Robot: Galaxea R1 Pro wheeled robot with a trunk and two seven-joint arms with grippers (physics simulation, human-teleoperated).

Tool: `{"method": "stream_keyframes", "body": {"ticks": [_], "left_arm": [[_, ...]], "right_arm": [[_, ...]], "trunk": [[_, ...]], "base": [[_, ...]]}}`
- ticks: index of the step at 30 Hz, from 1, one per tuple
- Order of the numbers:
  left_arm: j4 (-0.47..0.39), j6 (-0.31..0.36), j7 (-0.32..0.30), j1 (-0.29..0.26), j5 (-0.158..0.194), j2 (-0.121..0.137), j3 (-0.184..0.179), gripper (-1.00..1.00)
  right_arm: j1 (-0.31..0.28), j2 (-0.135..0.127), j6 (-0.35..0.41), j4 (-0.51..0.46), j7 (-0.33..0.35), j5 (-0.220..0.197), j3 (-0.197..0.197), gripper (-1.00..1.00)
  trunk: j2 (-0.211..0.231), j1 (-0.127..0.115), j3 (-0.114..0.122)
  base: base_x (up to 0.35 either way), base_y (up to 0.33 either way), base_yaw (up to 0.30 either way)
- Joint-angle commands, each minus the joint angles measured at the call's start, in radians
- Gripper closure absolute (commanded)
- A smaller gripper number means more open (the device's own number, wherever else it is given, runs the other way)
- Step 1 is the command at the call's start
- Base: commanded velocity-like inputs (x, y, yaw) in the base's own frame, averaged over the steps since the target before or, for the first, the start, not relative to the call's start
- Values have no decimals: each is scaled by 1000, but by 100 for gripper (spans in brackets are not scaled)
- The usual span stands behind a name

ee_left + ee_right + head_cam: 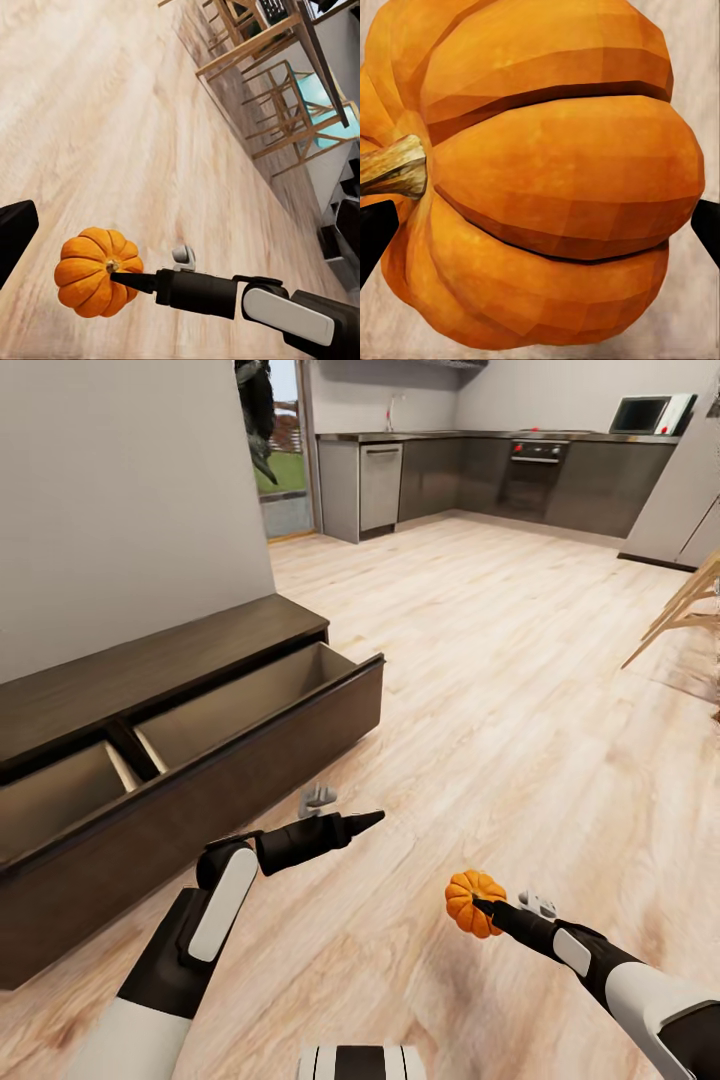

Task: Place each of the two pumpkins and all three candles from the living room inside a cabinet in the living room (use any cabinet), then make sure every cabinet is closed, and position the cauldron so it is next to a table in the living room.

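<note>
A small ribbed orange pumpkin (463, 893) hangs above the wood floor at the lower right, with my right gripper (478, 905) shut on it. The left wrist view shows that pumpkin (94, 274) from its stem end, clamped in the right gripper (120, 279). Up close, the pumpkin (547, 180) sits between two black fingertips (375, 232), its stem to one side. My left gripper (365, 821) hovers open and empty over the floor, just in front of the cabinet (200, 760). The cabinet's wide drawer is pulled out, showing pale, empty compartments.
A grey wall (120, 490) rises behind the cabinet. Kitchen counters and an oven (535, 465) line the far end. Wooden chair legs (685, 610) stand at the right. A dining table with chairs (292, 67) appears in the left wrist view.
</note>
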Motion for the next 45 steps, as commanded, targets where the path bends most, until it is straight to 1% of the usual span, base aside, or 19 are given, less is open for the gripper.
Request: {"method": "stream_keyframes", "body": {"ticks": [1,16,21,22,25,27,28,33,34,36,38,39,40,43,44,45], "left_arm": [[0,6,-1,0,2,0,0,-100],[3,6,0,0,2,0,-6,-100],[35,5,0,0,0,0,-5,-100],[54,5,0,0,-16,0,-4,-100],[61,4,-1,0,-37,3,-1,-100],[64,5,-1,0,-44,4,1,-100],[66,5,-1,0,-46,5,1,-100],[129,5,-1,-1,-52,7,3,-100],[155,5,-1,-1,-59,7,3,-100],[177,5,-1,-2,-73,7,3,-100],[196,5,-1,-2,-90,7,3,-100],[221,5,-1,-2,-115,7,3,-100],[242,5,-1,-2,-132,8,4,-100],[275,4,-1,-1,-155,10,5,-100],[283,4,-1,-1,-158,16,6,-100],[300,3,-2,-1,-161,42,7,-100]], "right_arm": [[0,-1,5,-1,1,-11,7,100],[0,-1,5,-1,1,-10,8,100],[0,-1,5,-1,-1,-10,8,100],[0,-2,5,-1,-4,-11,6,100],[0,-2,5,-1,-7,-12,5,100],[0,-2,5,-1,-9,-12,6,100],[0,-2,5,-1,-9,-12,6,100],[0,-3,5,-1,-10,-13,6,100],[0,-3,5,-1,-10,-13,6,100],[0,-4,5,-1,-11,-13,6,100],[0,-3,5,-1,-11,-13,6,100],[0,-3,5,-1,-11,-13,6,100],[0,-4,4,-1,-12,-12,6,100],[0,-4,-2,-1,-13,-12,6,100],[0,-4,-6,-1,-13,-12,6,100],[0,-4,-16,-1,-13,-13,6,100]], "trunk": [[0,-1,1],[0,-1,19],[0,-1,27],[0,-1,29],[0,-1,33],[0,-1,36],[0,-1,42],[1,-3,69],[1,-4,75],[2,-5,85],[2,-6,96],[3,-6,102],[3,-7,107],[3,-8,124],[4,-8,129],[4,-9,134]], "base": [[-296,0,0],[-309,0,2],[-311,0,0],[-303,0,0],[-217,0,0],[-63,0,0],[-31,0,0],[-7,0,1],[-1,0,32],[-1,0,52],[0,0,70],[0,0,87],[0,0,96],[0,0,105],[0,0,112],[0,0,117]]}}
